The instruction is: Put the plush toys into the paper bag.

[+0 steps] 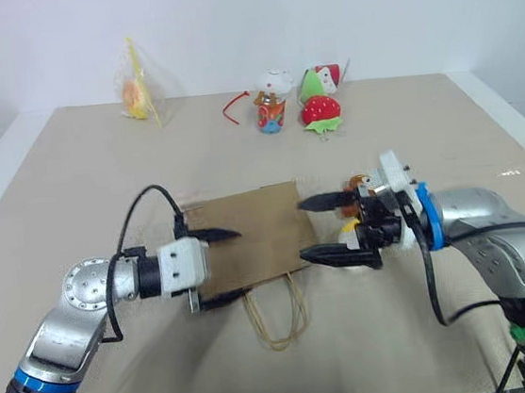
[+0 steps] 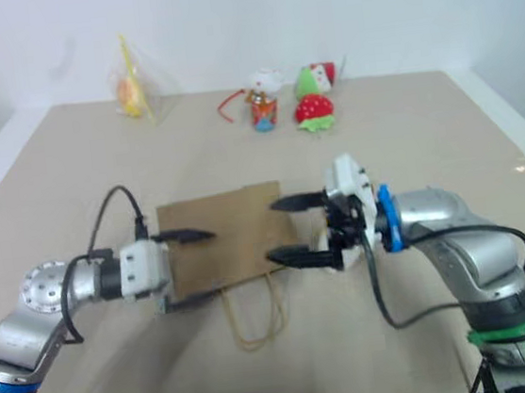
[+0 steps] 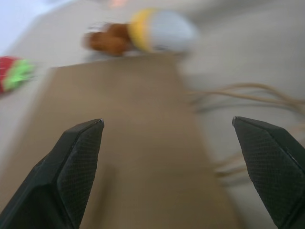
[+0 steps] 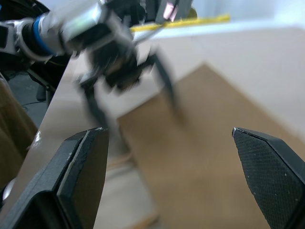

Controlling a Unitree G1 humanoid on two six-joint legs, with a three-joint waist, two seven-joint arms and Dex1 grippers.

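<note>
A: Left eye view first. Paper bag (image 1: 248,239) lies flat on the table (image 1: 70,171), cord handles (image 1: 278,320) trailing toward the robot. Left gripper (image 1: 212,267) sits at one end of the bag, right gripper (image 1: 331,230) at the other, the two facing each other across it.

B: Finger state?

A: Both spread wide, nothing between them. Left gripper's fingers straddle the bag's edge, one over the paper, one at the near edge; whether they touch the paper I cannot tell. Right gripper's fingers reach in over the opposite end.

B: And the plush toys?

A: Left wrist view places them: straight ahead of the left fingertips, past the far end of the bag, brown monkey (image 3: 107,42) and white egg toy (image 3: 162,31) lie side by side, touching, just off the paper. The egg's long axis runs along the bag's end edge, crosswise to the left fingers, yellow end toward the monkey.

B: Which arm is nearer?

A: Right, clearly. In the left eye view the toys sit tucked just behind the right gripper's fingers, close under its wrist, mostly hidden. The left gripper is a whole bag-length away.

B: So the next move?

A: My judgement: nothing bagged yet. The right gripper would have to draw back to bring its fingers over a toy, while the left lifts the bag's mouth. Which end is the mouth I cannot settle, though the handles suggest the near side.
</note>
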